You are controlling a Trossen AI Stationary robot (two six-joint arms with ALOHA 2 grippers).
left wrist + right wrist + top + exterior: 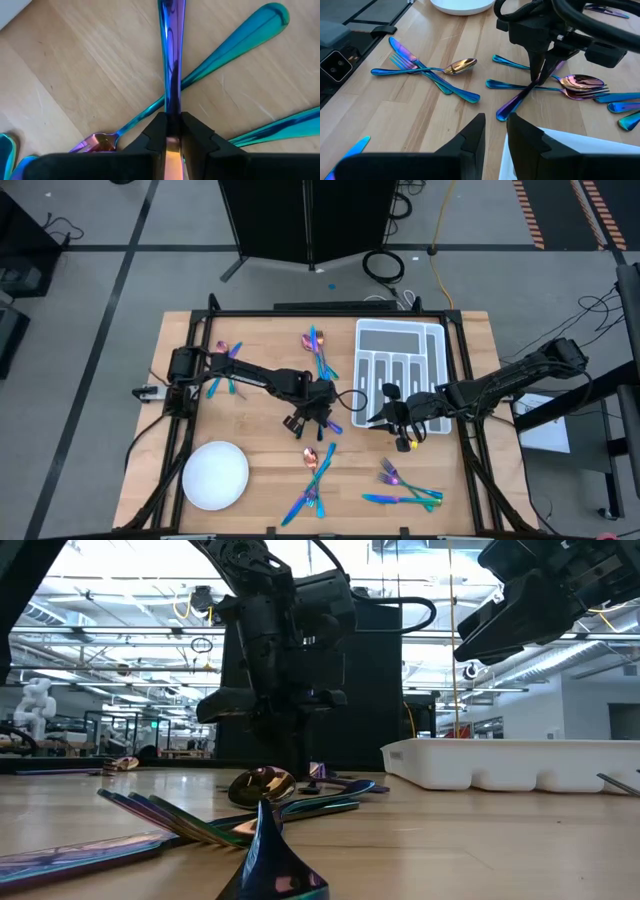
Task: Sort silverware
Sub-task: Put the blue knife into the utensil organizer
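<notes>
The silverware lies in loose heaps on the wooden table: far centre (318,350), far left (222,365), near centre (315,475) and near right (405,492). My left gripper (320,416) points steeply down at mid-table, shut on a purple-blue piece (171,60) that crosses over a teal handle (235,45). A spoon and a fork (580,85) lie right beside it. My right gripper (495,135) hangs above the table by the near left corner of the white tray (400,355), open by a narrow gap with nothing between its fingers. My left gripper pinches the purple-blue piece's slim handle (172,116) between its two fingers, part way along its length. The fingers (538,70) come from above, slanting steeply down. The handle's free end (502,116) is down at the table; I cannot tell which kind of piece it is.
A round white plate (215,475) sits at the near left. The divided white tray stands at the far right, its compartments showing no silverware. Bare wood lies between the plate and the near-centre heap. The arms' cables loop over mid-table (352,395).
</notes>
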